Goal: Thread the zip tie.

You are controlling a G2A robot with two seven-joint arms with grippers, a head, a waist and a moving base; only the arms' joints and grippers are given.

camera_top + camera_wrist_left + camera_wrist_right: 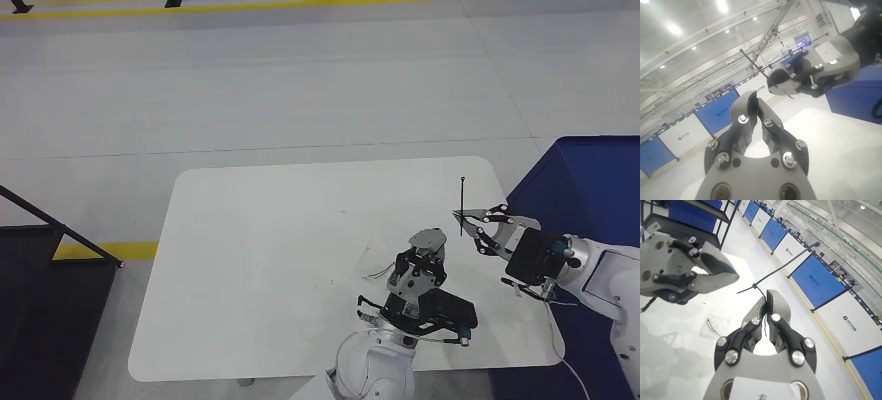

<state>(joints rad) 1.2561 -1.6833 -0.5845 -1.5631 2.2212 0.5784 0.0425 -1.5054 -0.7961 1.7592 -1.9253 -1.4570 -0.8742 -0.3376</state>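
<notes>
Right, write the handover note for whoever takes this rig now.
Right hand: shut on the zip tie, held above the table.
Left hand: shut, nothing in it, near but off the tie.
Done: the tail tip appears to poke through the head.
Left: probably grip that tip and pull it through.

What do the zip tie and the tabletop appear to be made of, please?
Zip tie: thin black flexible plastic, probably nylon; it bends where the right gripper pinches it. Tabletop: smooth white board, perhaps laminate, with rounded corners and a slight sheen.
</notes>
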